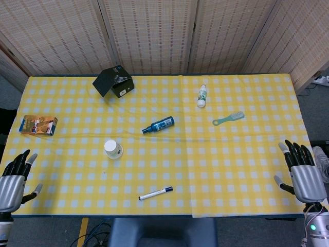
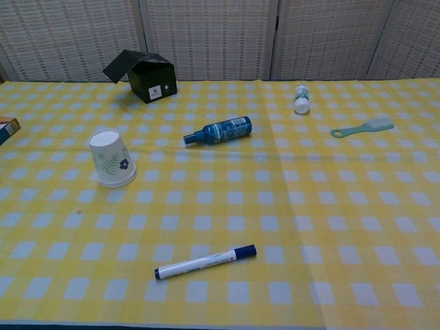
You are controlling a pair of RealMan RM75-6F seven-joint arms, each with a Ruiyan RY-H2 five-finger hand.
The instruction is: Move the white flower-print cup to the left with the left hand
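The white flower-print cup [image 1: 112, 149] stands upside down on the yellow checked tablecloth, left of centre; the chest view shows the cup [image 2: 112, 159] with a green and blue print on its side. My left hand [image 1: 14, 178] hovers at the table's near left corner, fingers apart, holding nothing, well to the left of the cup. My right hand [image 1: 302, 174] is at the near right edge, fingers spread and empty. Neither hand shows in the chest view.
A black open box [image 1: 114, 82] sits at the back left, a small orange box [image 1: 38, 125] at the far left edge. A blue spray bottle [image 1: 159, 125] lies mid-table, a marker [image 1: 155, 193] near the front, a white bottle [image 1: 202, 96] and teal brush [image 1: 229, 118] to the right.
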